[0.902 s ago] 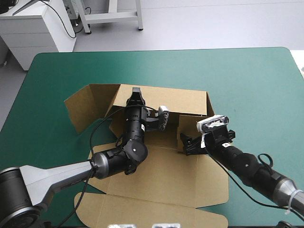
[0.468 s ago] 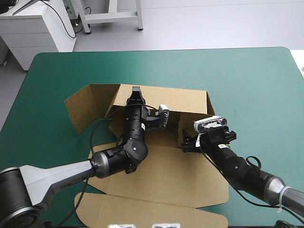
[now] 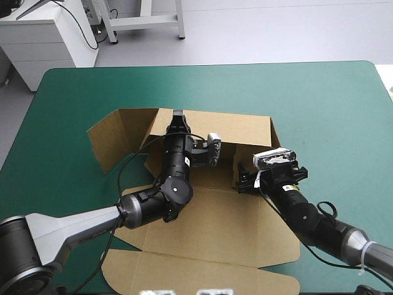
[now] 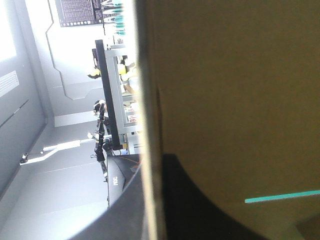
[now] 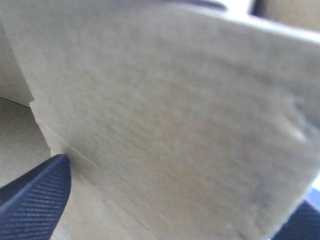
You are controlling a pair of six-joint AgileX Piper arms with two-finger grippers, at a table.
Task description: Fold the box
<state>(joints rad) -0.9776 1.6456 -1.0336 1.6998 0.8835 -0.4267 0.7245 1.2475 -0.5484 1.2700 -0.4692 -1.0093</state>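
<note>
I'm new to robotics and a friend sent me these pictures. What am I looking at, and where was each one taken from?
This is a robot with two arms, each ending in a gripper with two black fingers. One picture looks down from above and behind the robot. The other two come from cameras on the wrists, each looking along its own gripper. On the teal-green table lies a brown box. It is a cut sheet of board, partly folded, with its far wall raised. The left gripper is shut on that wall's top edge. The right gripper is open, with a small upright flap between its fingers.
</note>
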